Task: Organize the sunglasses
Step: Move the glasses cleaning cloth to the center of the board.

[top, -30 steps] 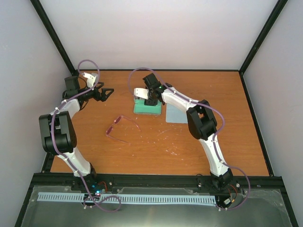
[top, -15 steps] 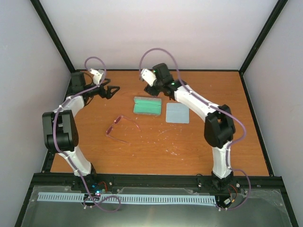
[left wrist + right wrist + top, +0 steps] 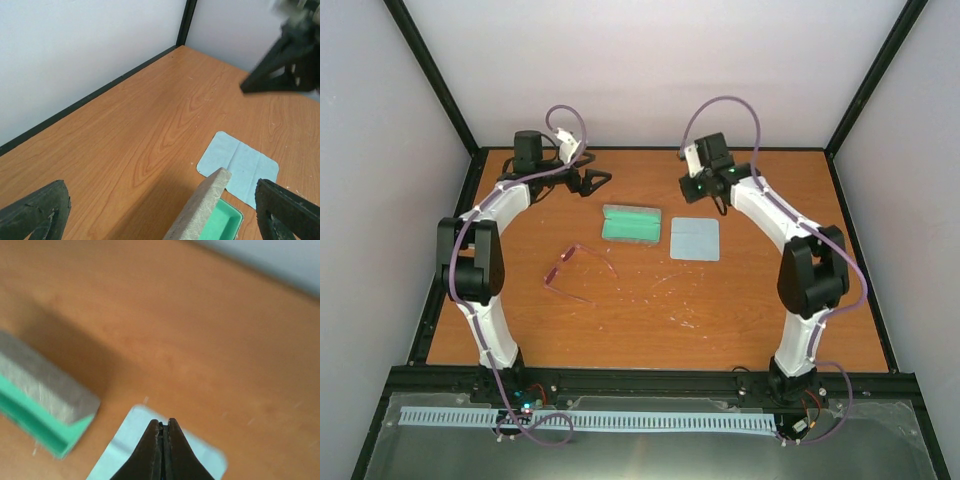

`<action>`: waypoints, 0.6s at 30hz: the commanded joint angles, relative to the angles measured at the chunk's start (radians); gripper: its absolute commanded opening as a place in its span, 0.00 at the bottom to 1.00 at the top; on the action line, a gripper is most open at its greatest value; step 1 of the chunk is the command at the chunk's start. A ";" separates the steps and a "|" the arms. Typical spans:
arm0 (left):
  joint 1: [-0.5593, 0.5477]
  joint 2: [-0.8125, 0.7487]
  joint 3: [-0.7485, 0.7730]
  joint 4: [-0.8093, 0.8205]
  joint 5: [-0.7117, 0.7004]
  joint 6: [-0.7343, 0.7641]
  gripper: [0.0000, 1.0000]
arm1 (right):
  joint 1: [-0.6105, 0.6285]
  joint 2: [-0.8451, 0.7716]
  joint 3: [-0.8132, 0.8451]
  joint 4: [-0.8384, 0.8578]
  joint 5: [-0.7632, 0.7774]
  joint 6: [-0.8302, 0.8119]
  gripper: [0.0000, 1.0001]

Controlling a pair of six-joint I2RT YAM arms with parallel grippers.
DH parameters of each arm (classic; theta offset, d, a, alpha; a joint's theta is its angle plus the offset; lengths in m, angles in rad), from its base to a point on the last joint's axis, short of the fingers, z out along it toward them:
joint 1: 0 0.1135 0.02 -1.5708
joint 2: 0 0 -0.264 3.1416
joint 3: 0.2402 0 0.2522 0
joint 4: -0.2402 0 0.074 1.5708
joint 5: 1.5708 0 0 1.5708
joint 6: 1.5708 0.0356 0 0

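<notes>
The sunglasses [image 3: 560, 268], thin pink frame with the temple arms unfolded, lie on the wooden table left of centre, seen only in the top view. My left gripper [image 3: 601, 180] [image 3: 161, 184] hovers open and empty behind the left end of the grey case [image 3: 632, 224], well behind the sunglasses. My right gripper [image 3: 718, 203] [image 3: 164, 422] is shut on nothing, above the far edge of the light blue cloth [image 3: 695, 238] [image 3: 125, 460]. The sunglasses are out of both wrist views.
The case [image 3: 200, 210] [image 3: 40, 390] stands open, teal lining up, its grey lid raised at the back. The cloth [image 3: 240, 167] lies flat just right of it. Black frame posts and white walls close the back and sides.
The right gripper left the case, swung back and to the right over the cloth's far edge, and shut. The left gripper moved right along the back towards the case, still open.
</notes>
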 commanded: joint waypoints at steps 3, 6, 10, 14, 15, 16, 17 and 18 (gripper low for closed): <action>0.004 0.019 0.054 -0.072 -0.031 0.006 0.99 | 0.018 0.134 -0.077 -0.309 -0.120 0.205 0.03; 0.004 0.004 0.033 -0.083 -0.034 0.020 1.00 | 0.021 0.153 -0.139 -0.286 -0.153 0.233 0.03; 0.004 -0.020 -0.011 -0.076 -0.031 0.027 1.00 | 0.021 0.194 -0.158 -0.286 -0.174 0.258 0.03; 0.004 -0.040 -0.045 -0.061 -0.026 0.019 1.00 | 0.024 0.228 -0.166 -0.272 -0.186 0.266 0.03; 0.004 -0.044 -0.052 -0.056 -0.025 0.016 1.00 | 0.025 0.239 -0.166 -0.274 -0.190 0.264 0.03; 0.004 -0.046 -0.059 -0.052 -0.024 0.013 0.99 | 0.026 0.249 -0.167 -0.278 -0.197 0.261 0.03; 0.004 -0.048 -0.062 -0.049 -0.023 0.011 0.99 | 0.029 0.257 -0.169 -0.285 -0.202 0.258 0.03; 0.004 -0.049 -0.066 -0.046 -0.022 0.010 1.00 | 0.034 0.262 -0.175 -0.293 -0.206 0.252 0.03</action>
